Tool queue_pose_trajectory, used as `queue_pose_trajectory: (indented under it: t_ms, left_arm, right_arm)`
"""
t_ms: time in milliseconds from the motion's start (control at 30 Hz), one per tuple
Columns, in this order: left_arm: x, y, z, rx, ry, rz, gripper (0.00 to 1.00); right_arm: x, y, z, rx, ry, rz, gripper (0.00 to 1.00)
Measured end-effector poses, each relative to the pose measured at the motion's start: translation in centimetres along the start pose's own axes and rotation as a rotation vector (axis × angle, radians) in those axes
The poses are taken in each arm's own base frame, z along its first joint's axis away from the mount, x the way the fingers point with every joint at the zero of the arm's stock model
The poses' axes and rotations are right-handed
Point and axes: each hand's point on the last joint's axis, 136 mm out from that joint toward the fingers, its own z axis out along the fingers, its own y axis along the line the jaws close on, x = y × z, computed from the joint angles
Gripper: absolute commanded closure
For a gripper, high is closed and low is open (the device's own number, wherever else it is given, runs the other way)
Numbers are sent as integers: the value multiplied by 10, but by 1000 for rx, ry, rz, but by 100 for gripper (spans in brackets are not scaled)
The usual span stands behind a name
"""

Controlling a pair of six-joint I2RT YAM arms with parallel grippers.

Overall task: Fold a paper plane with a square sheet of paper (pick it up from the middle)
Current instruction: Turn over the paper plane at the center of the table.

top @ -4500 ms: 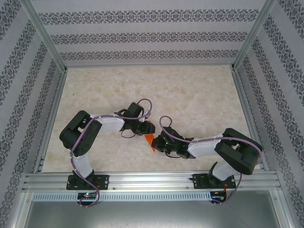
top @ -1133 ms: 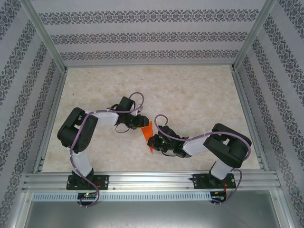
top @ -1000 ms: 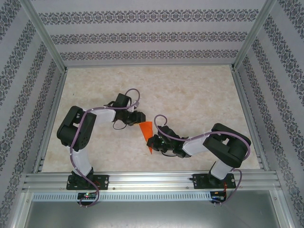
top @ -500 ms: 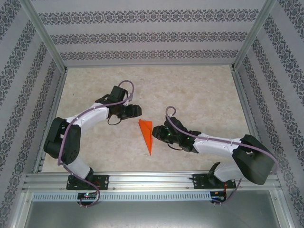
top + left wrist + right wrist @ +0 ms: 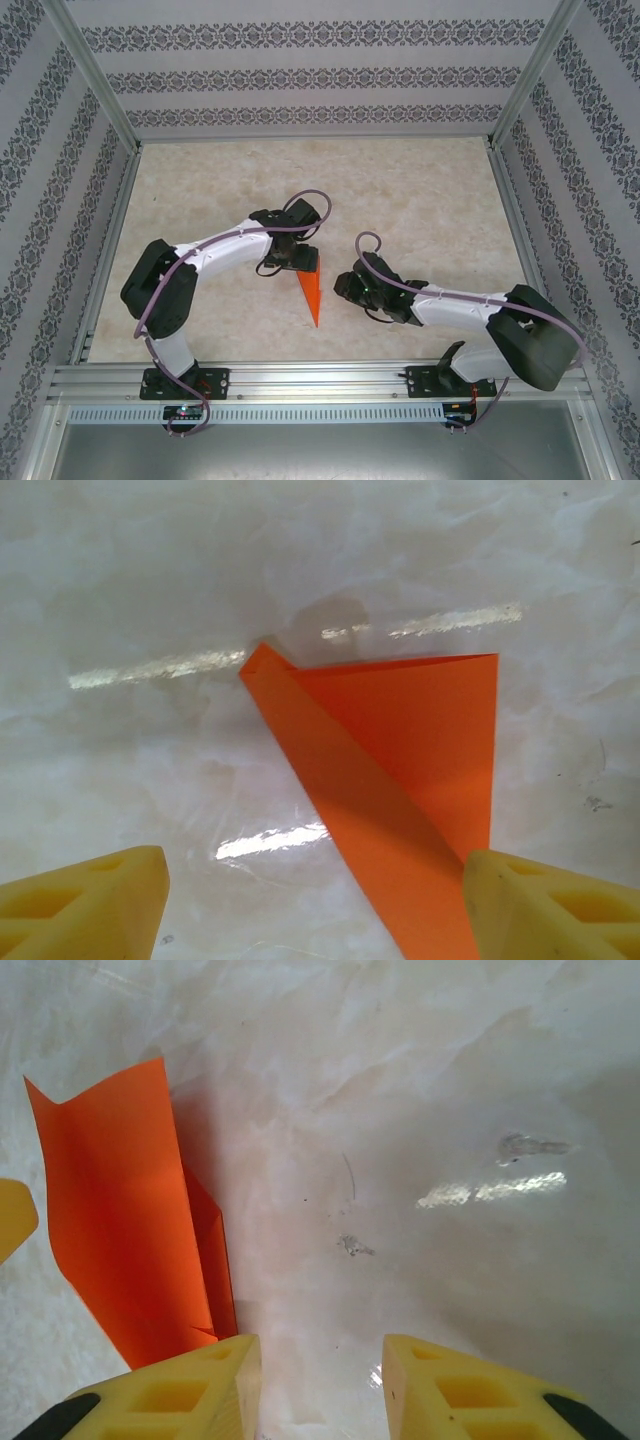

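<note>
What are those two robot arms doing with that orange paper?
They are folding it into a paper plane. It lies on the table as a slim pointed dart, its tip toward the arms' bases. The left end effector hangs open over its wide end, and the right end effector sits open just beside it. Neither is holding the paper.

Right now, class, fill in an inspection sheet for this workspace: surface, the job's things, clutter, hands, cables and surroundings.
Surface: pale marbled tabletop, glossy, with faint scuffs.
Job's things: bright orange folded paper dart lying on the table, point toward the arm bases.
Clutter: nothing seen.
Hands: left hand open over the dart's wide end; right hand open beside the dart, holding nothing.
Cables: purple cables looped along both arms.
Surroundings: patterned wallpaper walls, aluminium frame.
</note>
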Motion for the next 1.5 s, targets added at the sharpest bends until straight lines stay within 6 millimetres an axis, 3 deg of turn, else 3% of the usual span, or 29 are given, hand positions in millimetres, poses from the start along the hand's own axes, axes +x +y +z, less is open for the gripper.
queue_pose_trajectory:
  t_ms: [133, 367, 567, 900, 1133, 1500]
  left_arm:
    - [3, -4, 2, 1, 7, 8, 26]
    - [13, 4, 6, -19, 25, -11, 48]
    - [20, 12, -1, -28, 13, -12, 57]
    - [24, 19, -2, -47, 7, -12, 76]
    - [27, 23, 1, -61, 10, -10, 79]
    - [31, 28, 2, -79, 13, -9, 80]
  right_arm:
    - [7, 8, 12, 7, 41, -37, 60]
    - [9, 31, 26, -41, 62, -71, 58]
    - [13, 37, 30, -69, 81, -78, 55]
    - [21, 67, 36, -138, 119, -144, 53]
    - [27, 70, 47, -129, 145, -167, 53]
    - [33, 66, 47, -108, 167, -200, 46]
